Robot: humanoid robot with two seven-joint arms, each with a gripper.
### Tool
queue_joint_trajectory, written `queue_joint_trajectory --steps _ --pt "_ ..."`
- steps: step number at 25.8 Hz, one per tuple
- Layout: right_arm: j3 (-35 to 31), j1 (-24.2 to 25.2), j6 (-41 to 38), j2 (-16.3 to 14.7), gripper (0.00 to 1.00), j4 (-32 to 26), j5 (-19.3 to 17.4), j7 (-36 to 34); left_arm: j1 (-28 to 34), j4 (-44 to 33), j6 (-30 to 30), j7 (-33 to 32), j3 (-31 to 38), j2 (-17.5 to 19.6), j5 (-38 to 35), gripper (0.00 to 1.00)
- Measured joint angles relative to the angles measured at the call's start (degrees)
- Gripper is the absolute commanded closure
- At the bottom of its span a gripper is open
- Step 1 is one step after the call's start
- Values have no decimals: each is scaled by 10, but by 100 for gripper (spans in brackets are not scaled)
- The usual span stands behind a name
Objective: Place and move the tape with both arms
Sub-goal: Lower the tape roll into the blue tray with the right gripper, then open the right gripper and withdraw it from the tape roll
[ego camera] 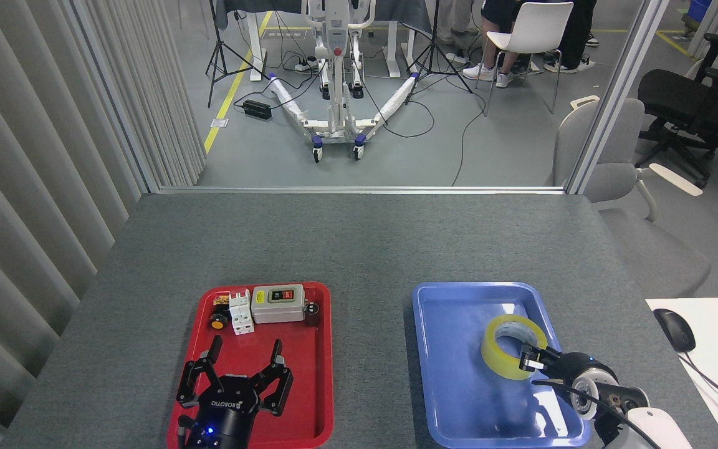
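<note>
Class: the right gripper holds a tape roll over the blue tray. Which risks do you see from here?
1. The right gripper pinches only the near rim of the tape roll, so it might slip or tip.
2. The roll sits close to the blue tray's right wall and could catch on it.

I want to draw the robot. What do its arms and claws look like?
The left end effector is a black multi-finger claw with white lettering and a small blue light. The right end effector is black too, on a black-and-white wrist with a thin black cable.
</note>
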Motion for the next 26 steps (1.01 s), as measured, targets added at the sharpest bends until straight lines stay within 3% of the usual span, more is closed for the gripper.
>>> queue_joint_trajectory --steps 9,12,15,18,21,23,26 --pt "-1 -2 -6 5 43 -3 2 -12 -7 -4 1 0 8 9 0 0" --pt "-3 3 -27 5 34 -19 6 -62 -8 -5 1 0 9 9 0 0" --pt "-8 20 -46 1 19 -39 23 -158 -11 -2 0 0 9 11 0 0" --pt "-22 38 -52 4 5 -46 90 -296 -11 0 -1 0 9 13 0 0" --pt "-53 74 -54 33 2 -63 179 -407 -11 1 -1 0 9 13 1 0" --pt "-71 103 -55 62 1 -84 224 -444 -11 2 -1 0 9 14 1 0" --pt "-84 151 -56 89 1 -117 257 -467 -13 2 -1 0 9 14 1 0"
